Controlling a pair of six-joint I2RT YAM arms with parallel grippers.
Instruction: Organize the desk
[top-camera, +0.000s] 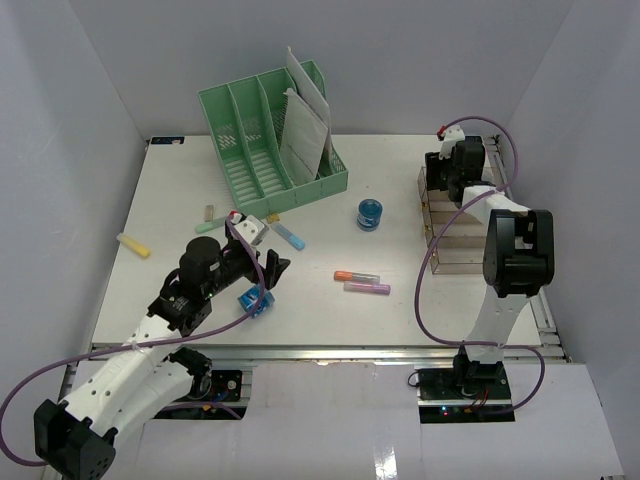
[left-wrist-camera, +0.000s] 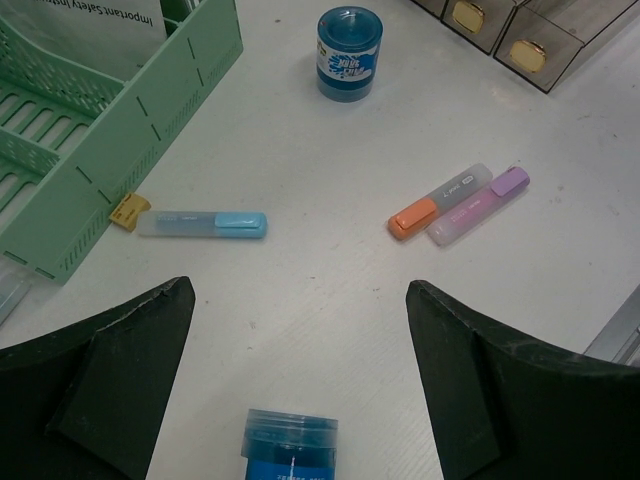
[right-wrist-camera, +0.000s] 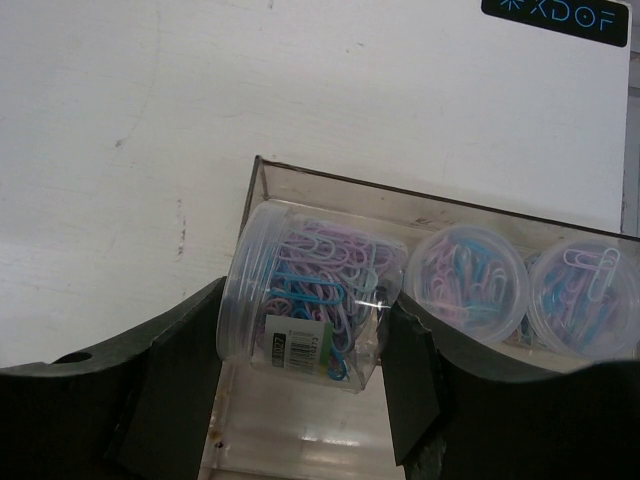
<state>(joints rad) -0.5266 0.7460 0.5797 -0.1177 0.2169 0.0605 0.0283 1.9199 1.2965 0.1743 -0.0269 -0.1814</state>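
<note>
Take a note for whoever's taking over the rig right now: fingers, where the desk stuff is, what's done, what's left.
Left gripper: fingers open, above a small blue tub near the front edge of the desk; nothing held.
Right gripper: shut on a clear tub of paper clips, tilted over the clear tray.
Done: two clip tubs already in that tray; papers in the green rack.
To do: seat the held tub; another blue tub and orange, purple, blue, yellow highlighters lie loose.

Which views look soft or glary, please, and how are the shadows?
Top external: even, diffuse light, only faint shadows by the green file rack. Left wrist: orange highlighter crisp, the blue tub at the bottom edge soft. Right wrist: the jar of paper clips fairly sharp, glare on the clear tray below.
</note>
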